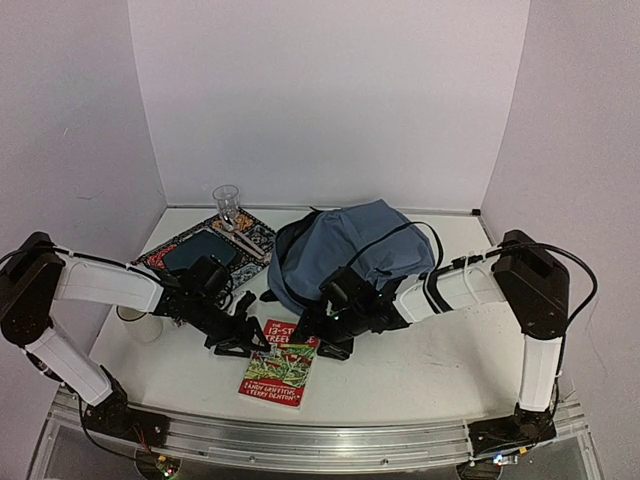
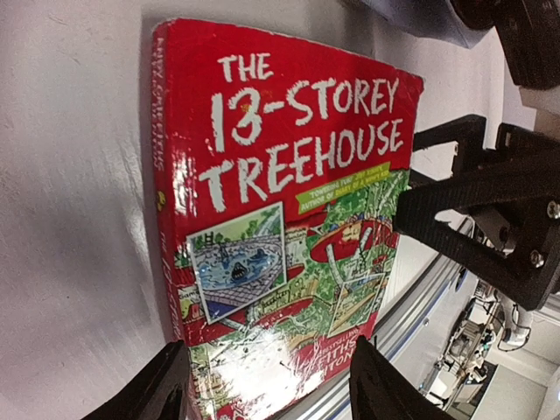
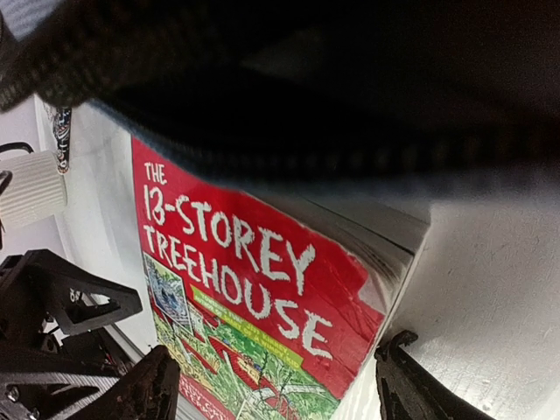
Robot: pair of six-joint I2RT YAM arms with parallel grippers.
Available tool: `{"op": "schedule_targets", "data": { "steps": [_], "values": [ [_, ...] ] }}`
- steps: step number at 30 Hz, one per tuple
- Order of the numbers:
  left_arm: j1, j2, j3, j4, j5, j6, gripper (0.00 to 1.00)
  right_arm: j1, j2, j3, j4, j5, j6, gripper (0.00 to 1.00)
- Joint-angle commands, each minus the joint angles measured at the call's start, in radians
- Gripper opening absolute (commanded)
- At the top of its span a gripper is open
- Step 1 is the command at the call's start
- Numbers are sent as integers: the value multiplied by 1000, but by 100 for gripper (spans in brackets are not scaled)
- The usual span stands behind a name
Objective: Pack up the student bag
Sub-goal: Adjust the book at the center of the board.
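The grey-blue student bag lies at the back middle of the table, its dark zipper edge hanging over the right wrist view. A red book, "The 13-Storey Treehouse", lies flat in front of it and also shows in the left wrist view and the right wrist view. My left gripper is open, with its fingers either side of the book's lower part. My right gripper is open and straddles the book's top corner by the bag.
A patterned placemat with a dark panel lies at the back left with a clear glass behind it. A white cup stands under the left arm. A metal rail runs along the table's near edge.
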Motion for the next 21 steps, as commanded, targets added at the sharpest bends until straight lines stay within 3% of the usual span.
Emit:
{"op": "schedule_targets", "data": {
  "steps": [1, 10, 15, 21],
  "values": [
    [0, 37, 13, 27, -50, -21, 63, 7, 19, 1, -68, -25, -29, 76],
    [-2, 111, 24, 35, -5, -16, 61, 7, 71, -5, 80, -68, 13, 67],
    [-2, 70, 30, 82, 58, -46, 60, 6, 51, 14, 143, -88, -12, 60],
    [6, 11, 26, 91, 20, -83, 60, 6, -14, 2, 152, -75, -26, 49]
  ]
}}
